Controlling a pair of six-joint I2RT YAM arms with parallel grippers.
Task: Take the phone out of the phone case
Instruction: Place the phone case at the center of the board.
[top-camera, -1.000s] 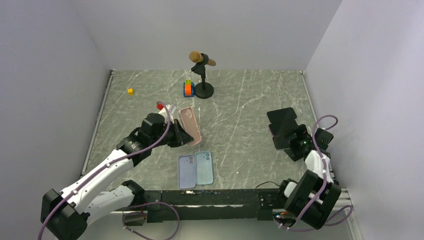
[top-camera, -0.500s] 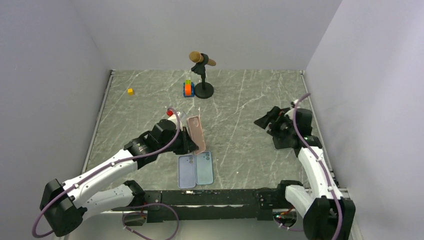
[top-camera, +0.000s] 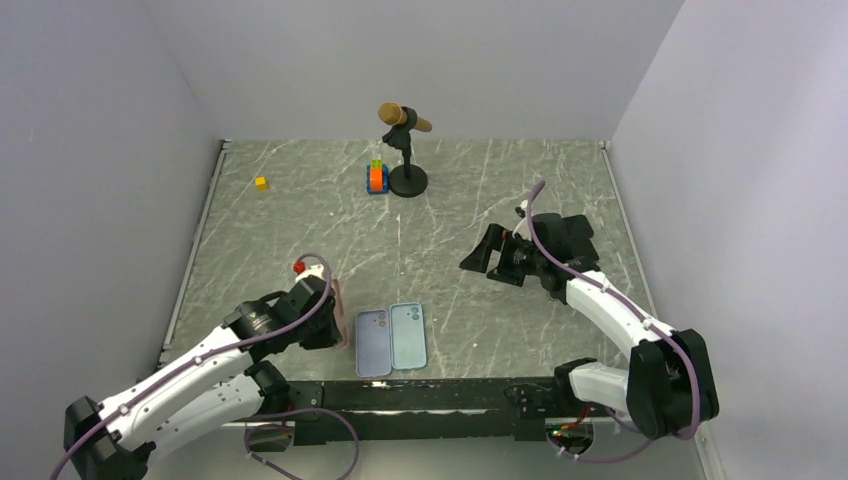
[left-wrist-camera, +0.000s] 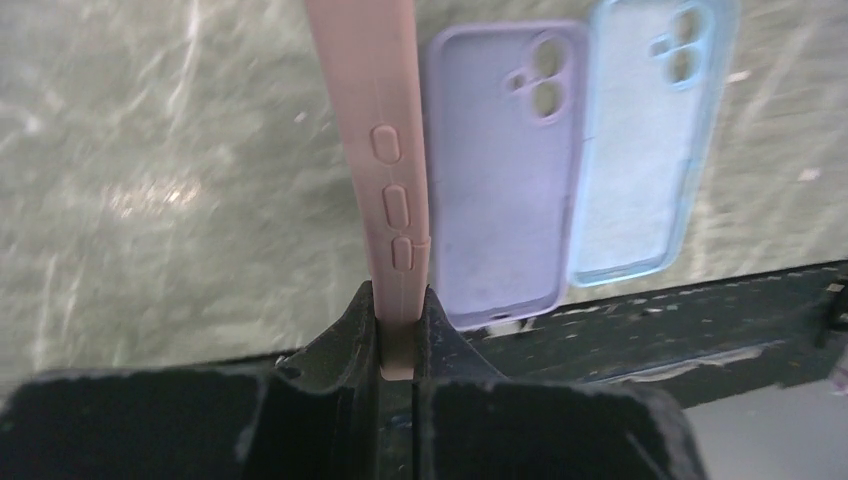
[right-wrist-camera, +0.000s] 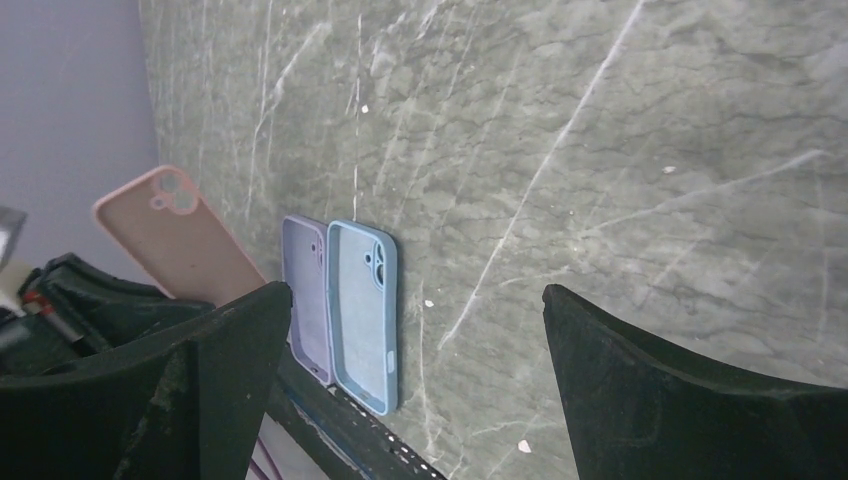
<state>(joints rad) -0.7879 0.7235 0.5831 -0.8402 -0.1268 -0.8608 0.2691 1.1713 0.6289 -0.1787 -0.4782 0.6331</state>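
Two grippers, one case in hand. The left gripper (left-wrist-camera: 400, 300) is pinched narrow on the bottom end of the pink phone case (left-wrist-camera: 370, 100). The case stands edge-on between the fingers and runs out past the fingertips; whether a phone sits inside cannot be told. The right gripper (right-wrist-camera: 415, 292) has its fingers spread wide and holds nothing. A lilac case (left-wrist-camera: 500, 180) and a pale blue case (left-wrist-camera: 640, 150) lie flat, side by side, just beside the left fingers and well apart from the right ones. The pink case looks light, soft and bendable, probably grippy rather than slippery, so a rim corner seems the best place to peel from. Surface: a grey, veined, stone-look table (right-wrist-camera: 600, 120). Room: plain pale walls (top-camera: 420, 60) on three sides.
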